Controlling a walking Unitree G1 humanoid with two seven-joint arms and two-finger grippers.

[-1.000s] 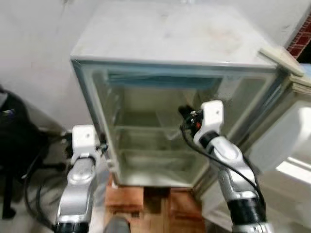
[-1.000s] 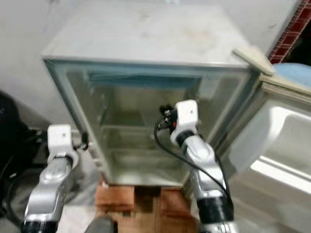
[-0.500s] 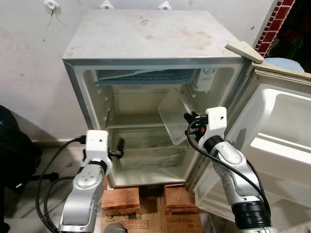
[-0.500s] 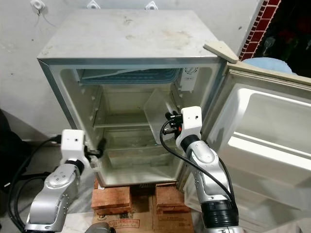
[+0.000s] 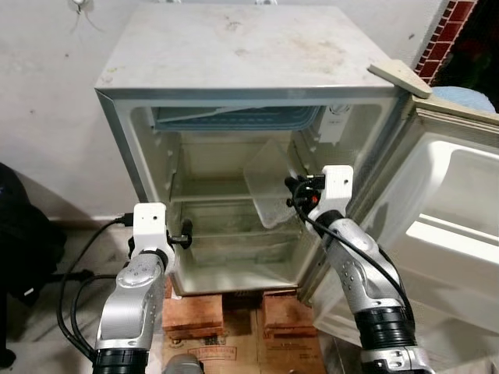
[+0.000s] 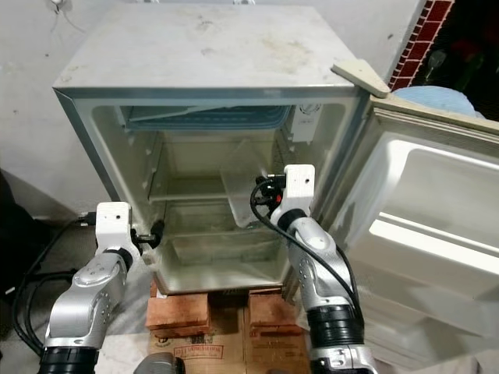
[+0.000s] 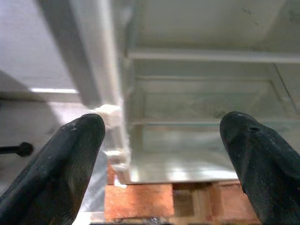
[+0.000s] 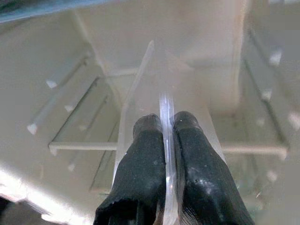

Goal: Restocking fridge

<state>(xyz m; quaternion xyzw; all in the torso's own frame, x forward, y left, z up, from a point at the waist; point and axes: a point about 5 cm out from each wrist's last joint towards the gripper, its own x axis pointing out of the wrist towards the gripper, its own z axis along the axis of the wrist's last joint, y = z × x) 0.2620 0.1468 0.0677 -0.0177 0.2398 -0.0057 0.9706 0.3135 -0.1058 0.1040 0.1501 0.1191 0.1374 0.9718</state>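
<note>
The right gripper is clenched on the near edge of a clear plastic shelf, holding it tilted inside the open fridge, toward the right side of the upper compartment. The shelf hangs at a slant, its far end raised toward the back wall, and does not sit on any of the side ledges. The left gripper hovers released just outside the fridge's lower left corner, its fingers spread wide and holding nothing.

The step in hand looks like seating this shelf on its rails. To do it well, the robot would likely need to level the shelf first, line both side edges up with a matching pair of ledges on the left and right walls, then slide it straight toward the back. The grip is on a thin edge, so a twist could let the plastic slip or jam it crosswise. The free left gripper could steady the shelf's left side.

Against the picture half a second earlier, the camera has shifted a little. The shelf is at much the same slant, the right wrist sits slightly further left and higher, and the left gripper has kept to its spot by the frame.

The door stands wide open on the right.
</note>
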